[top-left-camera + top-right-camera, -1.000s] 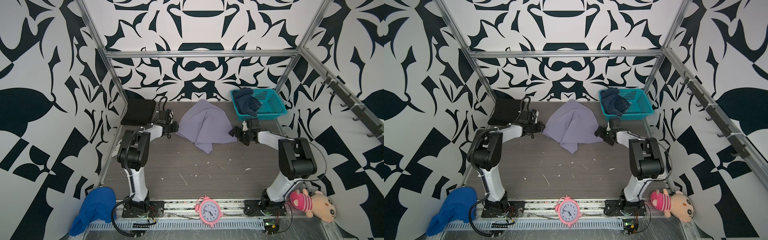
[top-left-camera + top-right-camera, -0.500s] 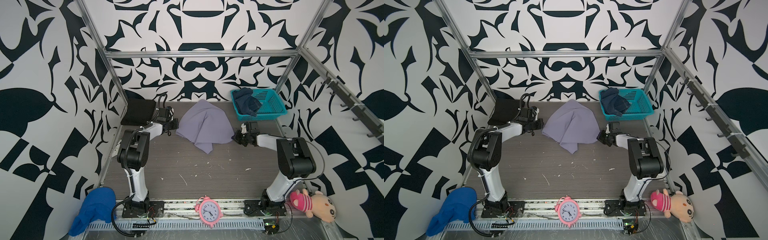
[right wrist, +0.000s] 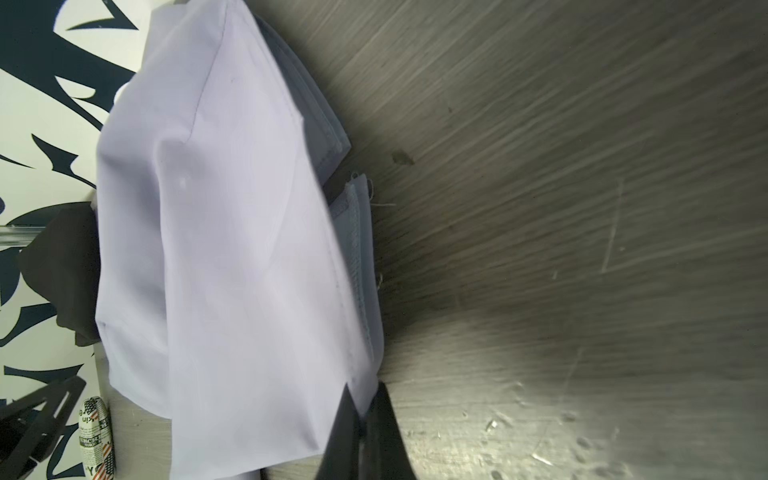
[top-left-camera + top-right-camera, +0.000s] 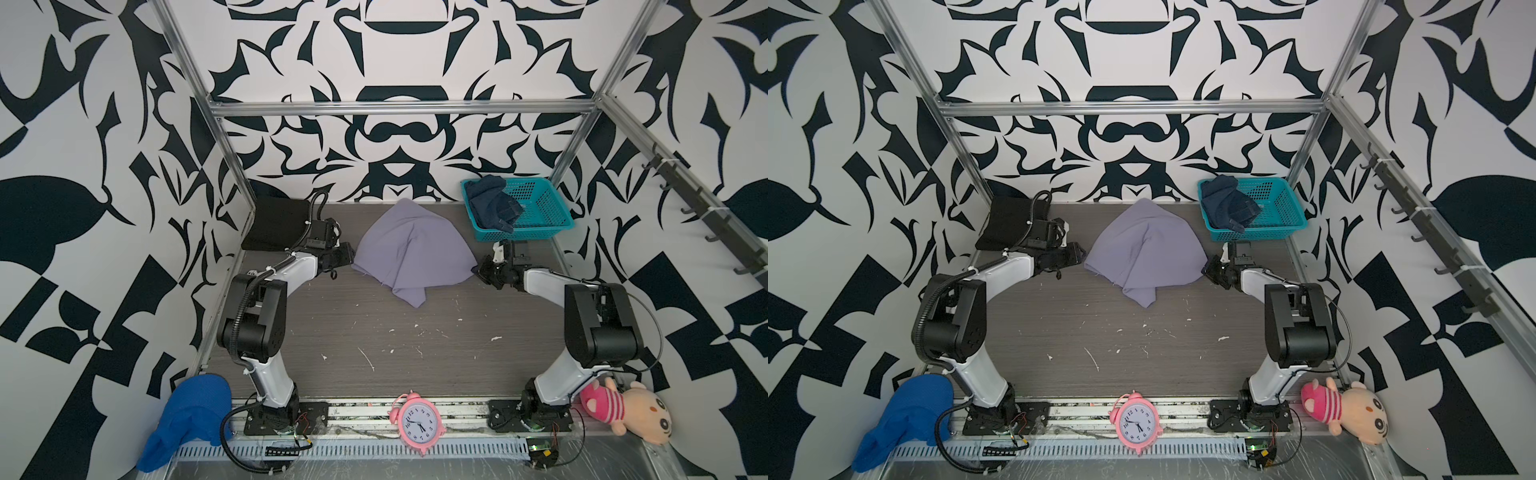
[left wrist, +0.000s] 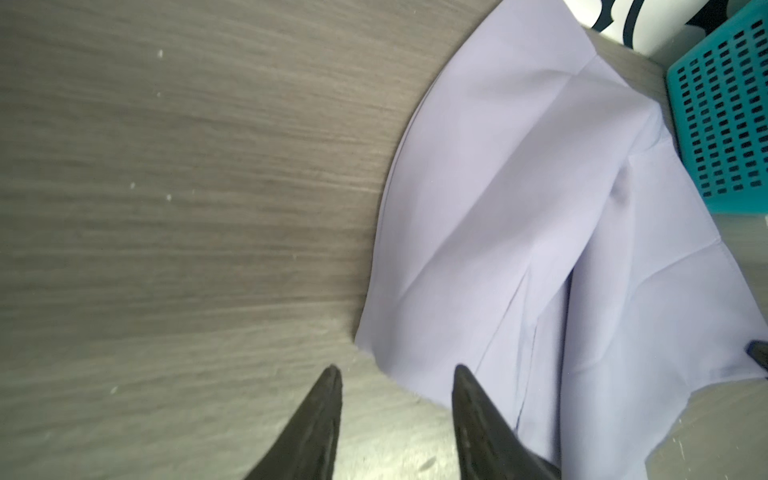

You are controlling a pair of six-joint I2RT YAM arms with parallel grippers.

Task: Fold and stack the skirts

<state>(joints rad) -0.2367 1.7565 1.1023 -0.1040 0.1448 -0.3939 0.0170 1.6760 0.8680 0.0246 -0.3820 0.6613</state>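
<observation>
At the back of the table [image 4: 374,332], between the two arms, the lavender skirt [image 4: 411,253] lies in a loose, rumpled heap with one flap doubled toward the front. I would say it is the garment being worked, and it is not yet folded. The right gripper [image 3: 365,395] has its jaws pressed together on the skirt's hemmed edge, on the side nearest the teal basket [image 4: 540,224]. The cloth runs straight in between the black fingers [image 3: 384,419], low against the table. That reads to me as taking one corner in order to draw the fabric out flat. On the opposite side the left gripper [image 5: 397,372] stands with its jaws apart and holds nothing. One finger is over bare wood and the other is above the cloth, so the skirt's edge lies in the gap, just where a closing would catch the matching corner. With both corners held, the arms could stretch the skirt and lay it smooth; with only one, a pull would likely drag the heap sideways. The black skirt [image 4: 276,224] lies flat and squared in the back left corner behind the left arm. It looks like the start of the stack, kept clear of the working space. The denim skirt [image 4: 494,203] sits bunched in the basket at the back right, not yet taken out.
</observation>
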